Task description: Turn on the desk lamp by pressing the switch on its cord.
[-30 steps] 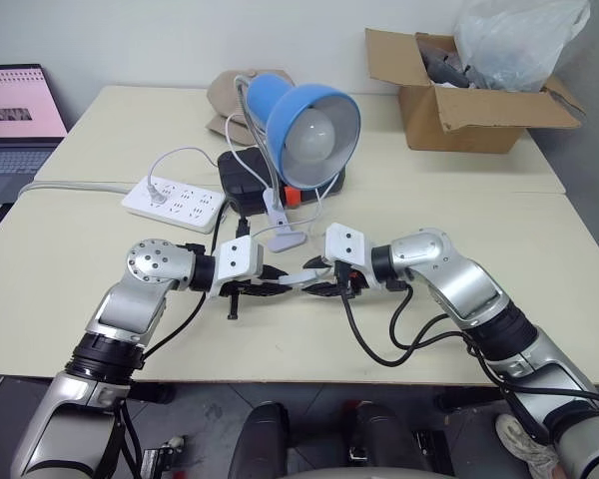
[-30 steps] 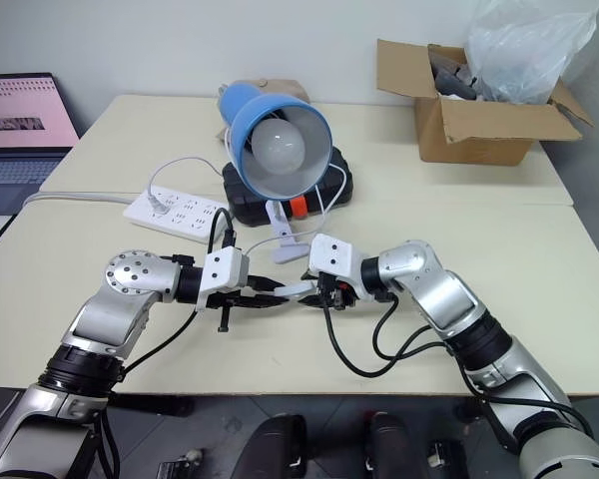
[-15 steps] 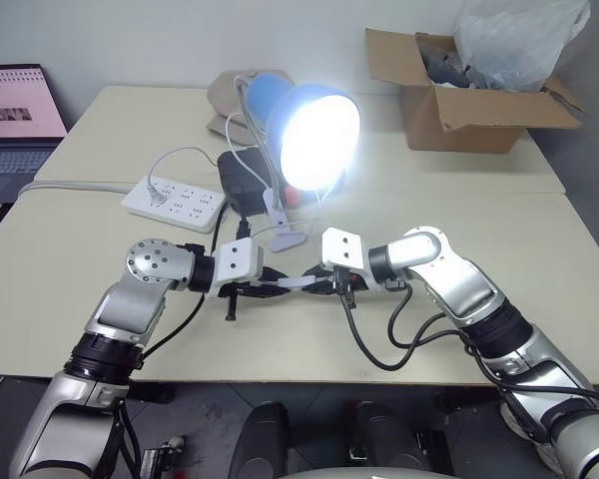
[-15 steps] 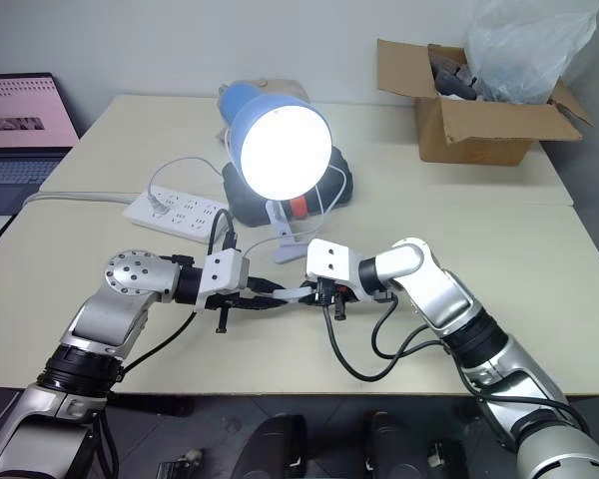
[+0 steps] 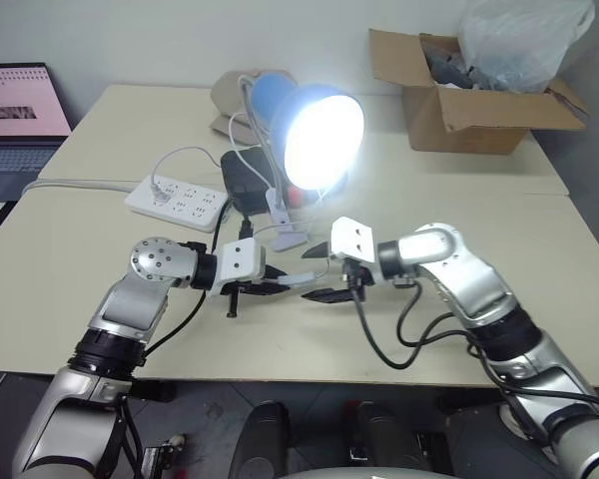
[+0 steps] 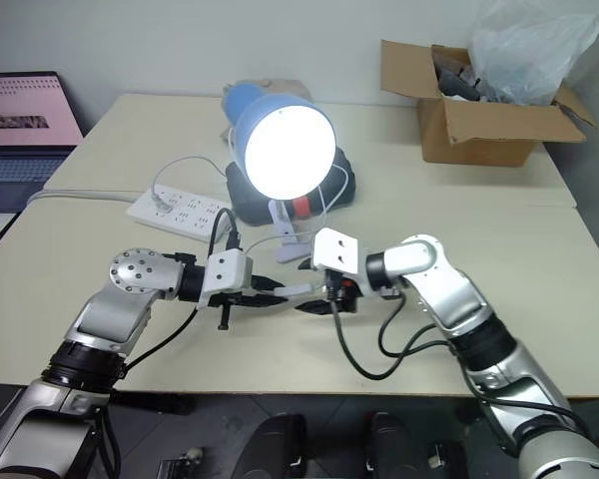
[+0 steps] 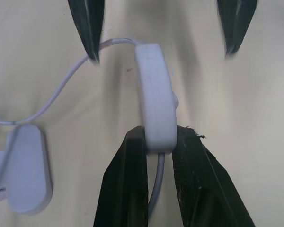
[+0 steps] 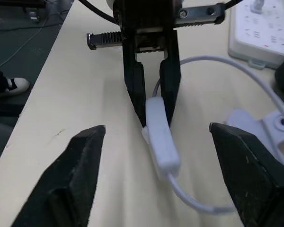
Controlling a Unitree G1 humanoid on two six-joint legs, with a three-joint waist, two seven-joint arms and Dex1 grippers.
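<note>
Right fingers (image 8: 236, 170) now spread off the switch (image 8: 161, 137) — lamp (image 5: 319, 138) lit.

Lamp lit, right gripper let go of the switch

A second ago the desk lamp (image 5: 319, 135) was dark, its white bulb plain under the blue shade; by half a second ago it glowed, and it shines bright now. Over the same span the right gripper (image 5: 324, 272), which had its black fingers closed in on the switch (image 5: 298, 278) near the front edge of the table (image 5: 539, 269), has spread them wide and drawn back a little toward the right edge, so the fingers (image 8: 87, 156) now stand clear on either side of the switch without touching it
</note>
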